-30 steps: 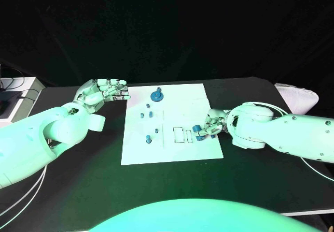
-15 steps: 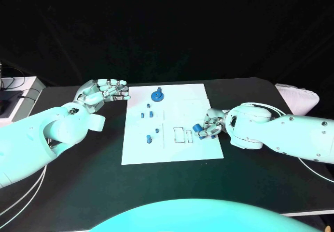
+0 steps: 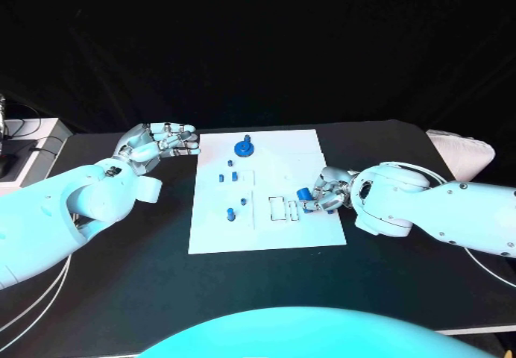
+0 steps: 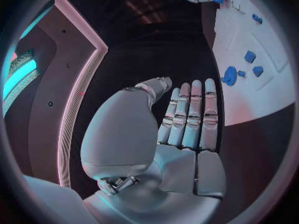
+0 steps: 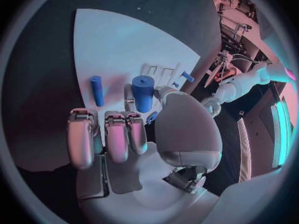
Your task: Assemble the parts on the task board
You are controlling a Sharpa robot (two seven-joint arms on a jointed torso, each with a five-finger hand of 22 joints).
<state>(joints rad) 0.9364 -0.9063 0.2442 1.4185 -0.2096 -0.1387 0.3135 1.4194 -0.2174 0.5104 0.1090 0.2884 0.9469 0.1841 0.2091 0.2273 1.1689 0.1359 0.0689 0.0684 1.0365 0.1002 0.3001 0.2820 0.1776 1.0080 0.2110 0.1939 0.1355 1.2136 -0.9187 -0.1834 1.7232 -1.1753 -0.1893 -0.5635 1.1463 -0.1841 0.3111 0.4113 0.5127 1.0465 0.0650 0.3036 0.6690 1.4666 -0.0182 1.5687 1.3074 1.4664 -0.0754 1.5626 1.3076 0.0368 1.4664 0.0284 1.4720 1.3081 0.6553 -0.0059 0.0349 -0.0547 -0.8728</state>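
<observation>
My right hand (image 3: pixel 326 191) sits at the right side of the white task board (image 3: pixel 290 227), just by the little slots there. My fingers (image 5: pixel 117 137) are curled in, and I pinch a short blue cylinder (image 5: pixel 142 93) between my thumb and one finger. I hold it close to the slots because I think that is where it should go in. From my right wrist, the cylinder looks like it stands up, its long way pointing up from the board, but I cannot tell for sure.

A thin blue peg (image 5: pixel 96 90) lies flat on the board near it.

My left hand (image 3: pixel 161 142) waits just beside the board's far left corner, over the tabletop (image 3: pixel 129 283). Its fingers are straight, close together, and hold nothing. It stays out of the way.
</observation>
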